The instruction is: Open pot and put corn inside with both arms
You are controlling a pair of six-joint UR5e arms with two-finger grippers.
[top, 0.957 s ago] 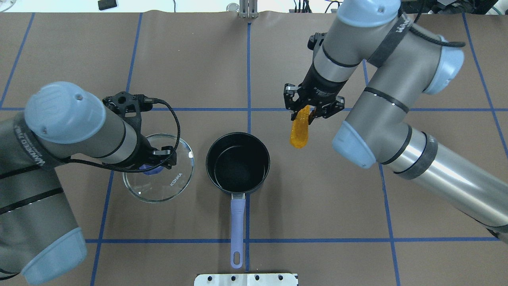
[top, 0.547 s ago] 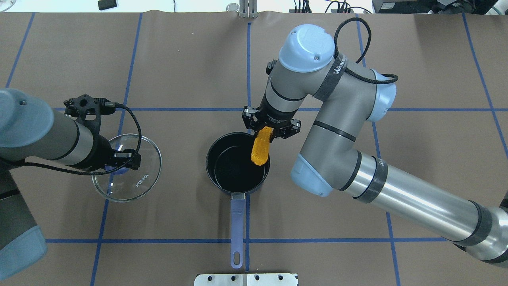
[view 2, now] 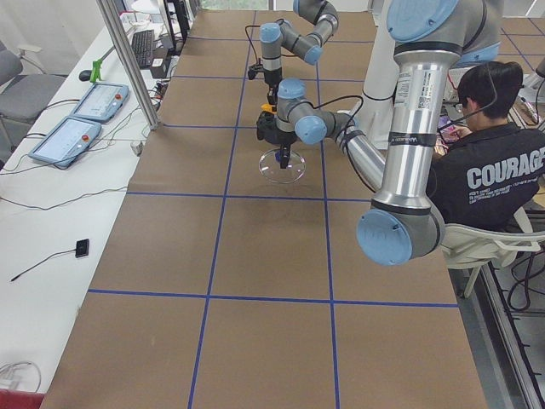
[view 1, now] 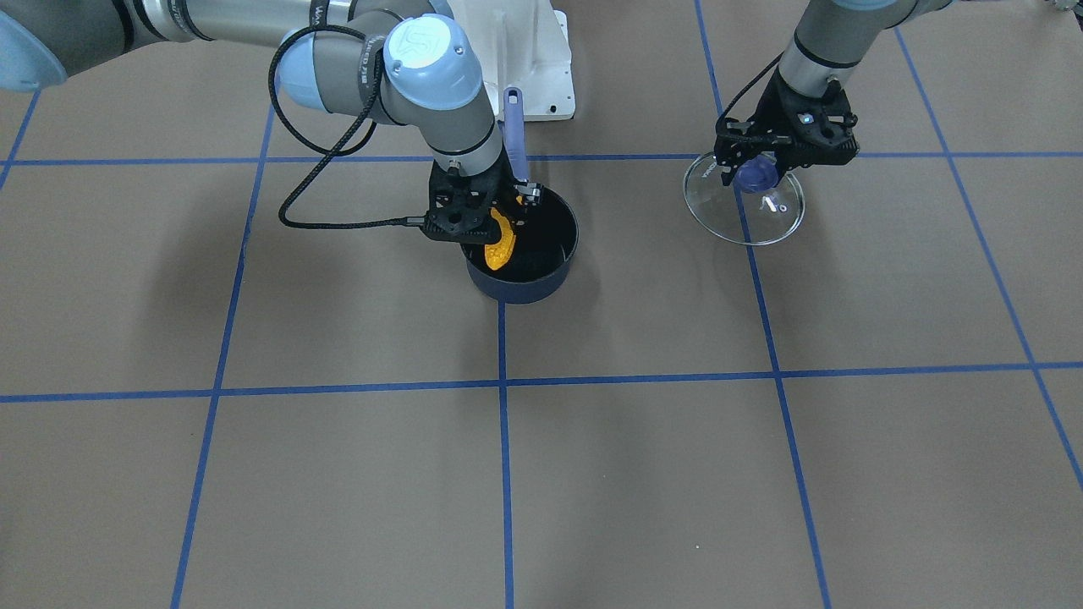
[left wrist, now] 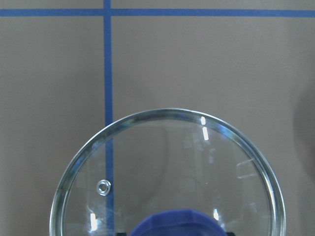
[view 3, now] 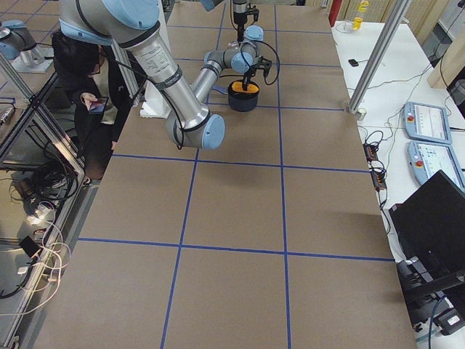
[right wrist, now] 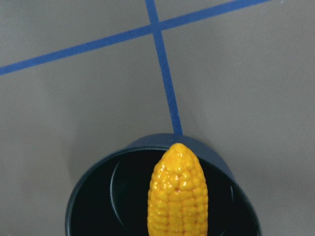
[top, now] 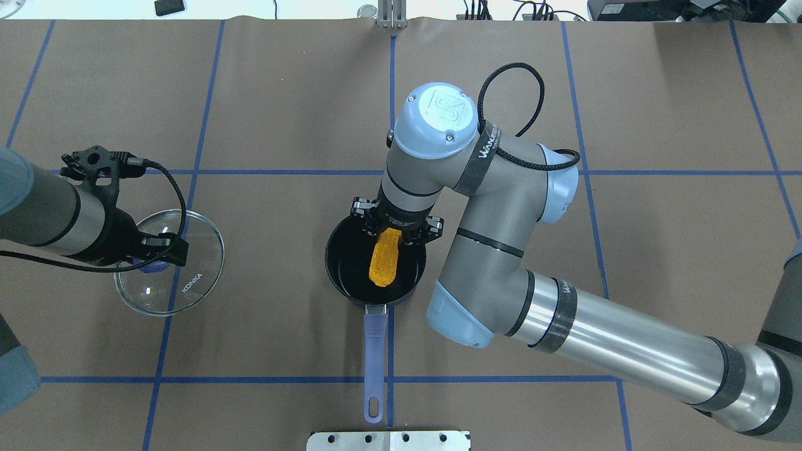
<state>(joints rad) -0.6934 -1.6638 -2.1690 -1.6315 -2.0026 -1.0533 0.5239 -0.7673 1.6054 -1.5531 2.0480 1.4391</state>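
Observation:
The dark blue pot (top: 341, 285) stands uncovered at the table's middle; it also shows in the front view (view 1: 541, 262) and the right wrist view (right wrist: 98, 196). My right gripper (top: 391, 233) is shut on the yellow-orange corn (top: 383, 265) by its thick end. The corn hangs tip-down over the pot's opening, partly inside the rim (view 1: 499, 241) (right wrist: 178, 196). My left gripper (top: 153, 254) is shut on the blue knob (left wrist: 177, 223) of the glass lid (top: 194, 282) and holds it tilted, well left of the pot (view 1: 753, 224).
The pot's lavender handle (top: 374, 351) points toward the robot's base. A white mounting plate (top: 388, 440) sits at the near table edge. Blue tape lines grid the brown table cover. An operator (view 2: 494, 162) sits beside the table.
My right arm has carried the corn left from beside the pot to over its opening and lowered it. My left arm has moved the lid farther left, away from the pot.

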